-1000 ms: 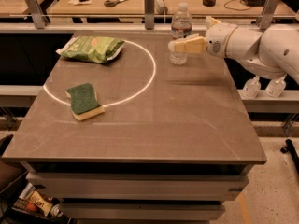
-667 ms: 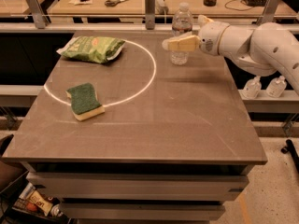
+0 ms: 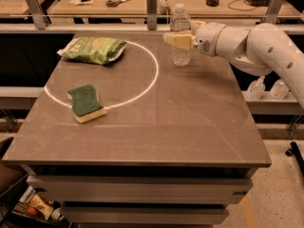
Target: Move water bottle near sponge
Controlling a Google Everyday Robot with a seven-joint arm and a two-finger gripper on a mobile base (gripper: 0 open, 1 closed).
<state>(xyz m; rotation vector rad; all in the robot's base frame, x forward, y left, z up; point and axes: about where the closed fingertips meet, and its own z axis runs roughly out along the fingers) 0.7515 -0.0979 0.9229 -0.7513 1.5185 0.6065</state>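
Though I cannot tell if my gripper (image 3: 176, 39) at the water bottle (image 3: 181, 56) is closed, I judge grasping current, carrying to the sponge (image 3: 86, 101) next.

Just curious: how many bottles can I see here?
3. The water bottle stands at the table's far edge, the gripper at its middle; two pump bottles stand off the table, below the arm. Others may be hidden.
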